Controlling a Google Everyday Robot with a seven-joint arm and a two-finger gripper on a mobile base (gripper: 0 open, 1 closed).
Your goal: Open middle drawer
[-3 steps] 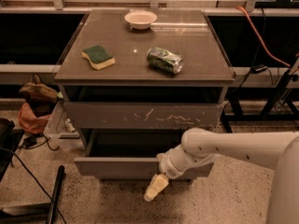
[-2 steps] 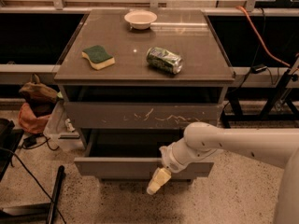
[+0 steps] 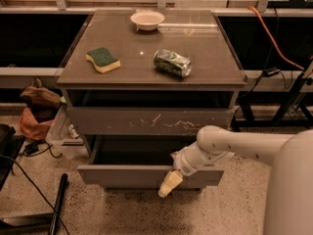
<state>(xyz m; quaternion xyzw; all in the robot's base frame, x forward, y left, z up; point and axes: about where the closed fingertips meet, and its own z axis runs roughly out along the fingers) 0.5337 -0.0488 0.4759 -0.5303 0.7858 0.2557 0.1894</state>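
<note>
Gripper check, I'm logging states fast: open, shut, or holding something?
Gripper: at the middle drawer front edge; open.

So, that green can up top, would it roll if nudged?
Likely rolls: the green can lies on its side on the smooth cabinet top. It seems dented, so probably empty and light. The gripper is down at the middle drawer front.

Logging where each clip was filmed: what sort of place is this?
Probably a robotics lab or workshop, not a home: an orange cable trailing past metal frames, a speckled floor, and the robot's gripper at the front of the pulled-out middle drawer.
</note>
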